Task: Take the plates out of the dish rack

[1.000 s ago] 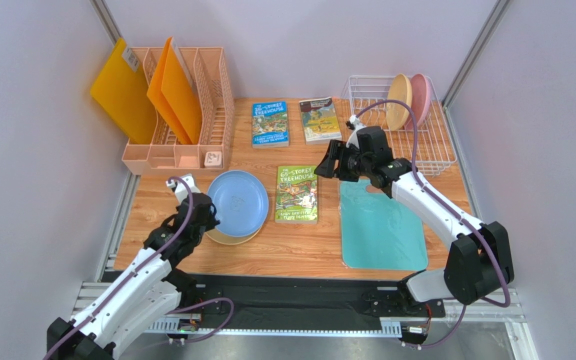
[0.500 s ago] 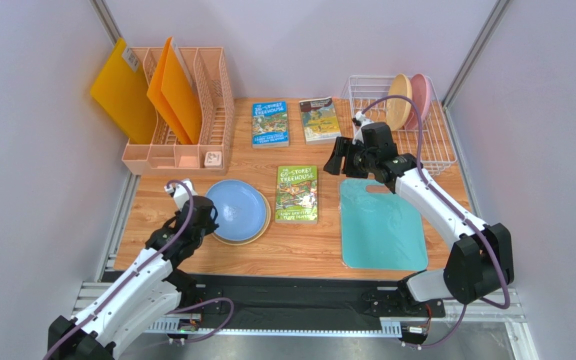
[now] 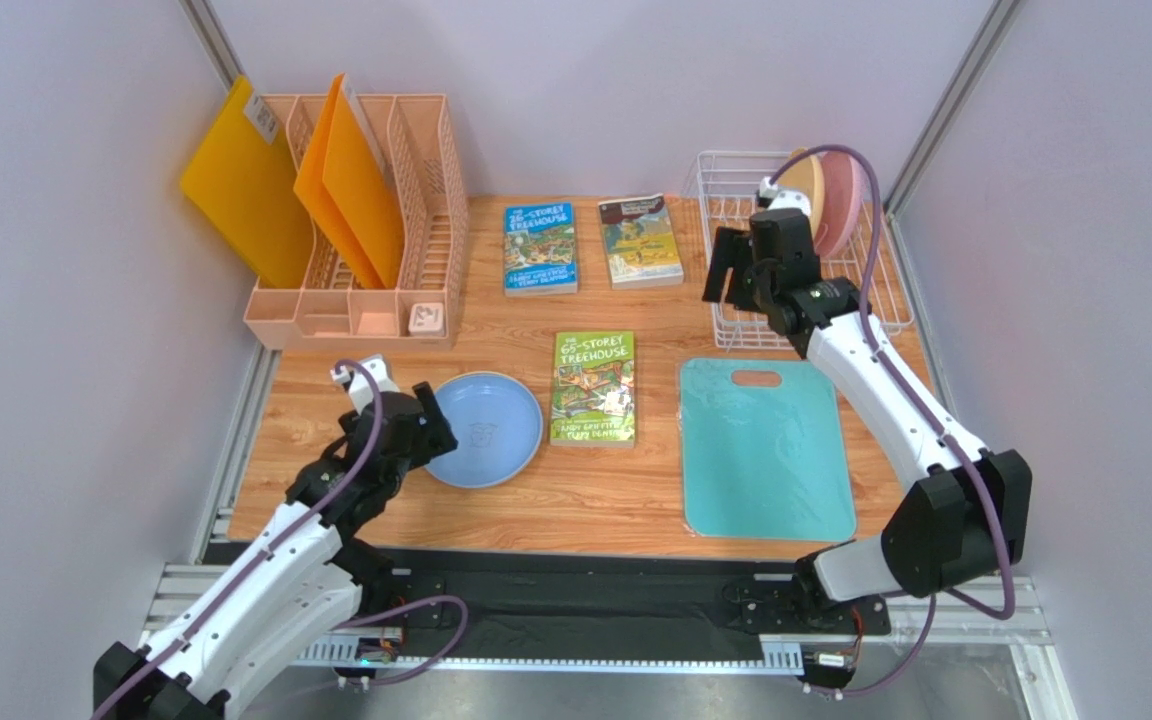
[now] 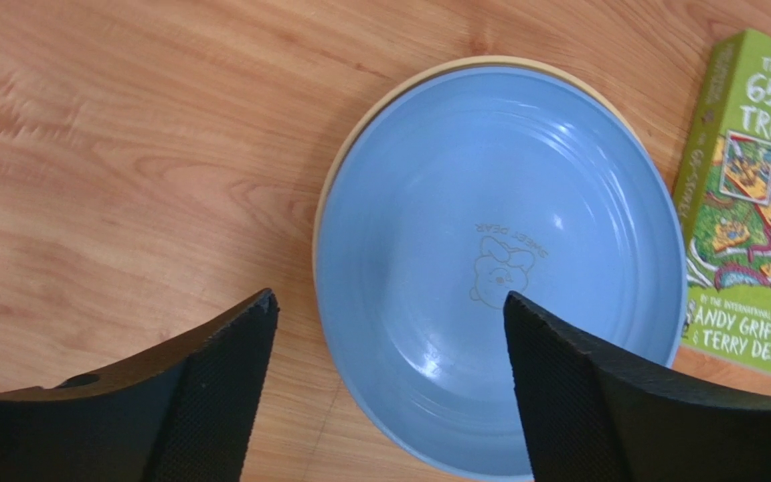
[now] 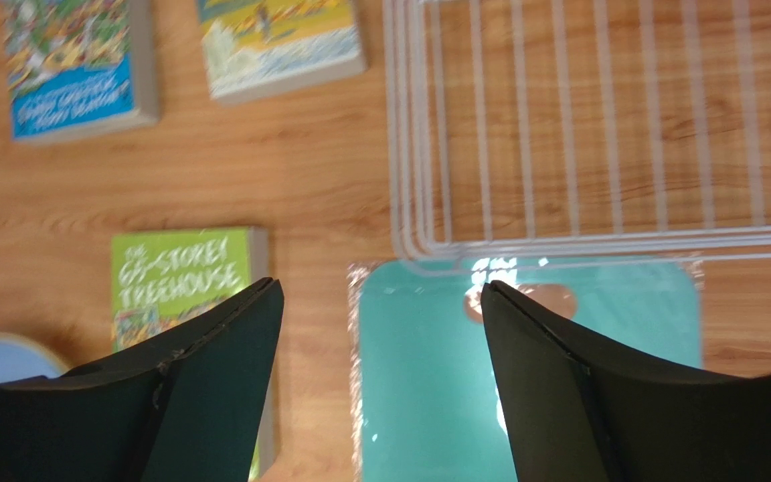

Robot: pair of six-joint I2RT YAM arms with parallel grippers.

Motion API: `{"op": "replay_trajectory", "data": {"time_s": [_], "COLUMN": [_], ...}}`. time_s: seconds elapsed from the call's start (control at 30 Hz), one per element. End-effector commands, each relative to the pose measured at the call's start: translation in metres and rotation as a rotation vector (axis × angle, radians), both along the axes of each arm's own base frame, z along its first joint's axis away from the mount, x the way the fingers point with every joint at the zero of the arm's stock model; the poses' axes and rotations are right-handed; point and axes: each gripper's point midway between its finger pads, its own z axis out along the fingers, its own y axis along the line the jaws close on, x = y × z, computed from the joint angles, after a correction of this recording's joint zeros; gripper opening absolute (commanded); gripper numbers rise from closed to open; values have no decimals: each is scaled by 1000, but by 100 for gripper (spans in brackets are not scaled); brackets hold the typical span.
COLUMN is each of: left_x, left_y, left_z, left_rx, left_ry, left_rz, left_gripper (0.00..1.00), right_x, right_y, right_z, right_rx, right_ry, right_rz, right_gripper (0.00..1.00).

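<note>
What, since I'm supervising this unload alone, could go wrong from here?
1. The right tool is open over the near edge of the dish rack. Reaching for the upright pink plate, it might snag the wires or tip the plate.
2. The left tool hangs open over the blue plate, stacked on the tan plate. A low retreat could drag it toward the green book.

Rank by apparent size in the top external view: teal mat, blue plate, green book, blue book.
1. teal mat
2. blue plate
3. green book and blue book: near alike; the blue one looks smaller but lies farther back, so unranked.
</note>
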Motion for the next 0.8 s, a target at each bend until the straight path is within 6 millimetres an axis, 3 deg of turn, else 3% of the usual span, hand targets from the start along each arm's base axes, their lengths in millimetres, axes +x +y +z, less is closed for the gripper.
{"op": "replay_trajectory", "data": {"time_s": [0.0, 0.2, 0.3, 0.33, 0.37, 0.43, 0.47, 0.53, 0.6, 0.7, 0.77], "left_x": [27, 44, 51, 53, 55, 57, 60, 65, 68, 73, 74], "left_y": [-40, -98, -119, -124, -131, -138, -140, -143, -145, -148, -151], "left_z": [48, 89, 97, 102, 107, 105, 109, 102, 96, 88, 86], "left_rx": [-73, -152, -165, -167, -176, -181, -186, -184, -179, -176, -177], "left_ry": [-176, -302, -307, -321, -339, -332, -348, -333, -315, -292, -289], "left_rz": [-206, -501, -611, -636, -670, -702, -706, -706, -708, -713, -726], "left_gripper": [99, 99, 99, 99, 99, 99, 99, 99, 99, 99, 94], "right_x": [45, 106, 136, 147, 155, 168, 175, 185, 193, 201, 203], "right_y": [-69, -110, -122, -127, -132, -138, -140, -146, -152, -156, -160], "right_z": [38, 35, 31, 18, 31, 21, 33, 19, 24, 9, 5], "right_rx": [-216, -374, -402, -432, -442, -478, -474, -516, -542, -579, -591], "right_ry": [-134, -119, -125, -98, -121, -107, -134, -104, -111, -81, -72], "right_rz": [-241, -358, -383, -375, -397, -401, -412, -398, -403, -396, -400], "right_gripper": [79, 78, 77, 76, 76, 76, 76, 76, 75, 69, 67]}}
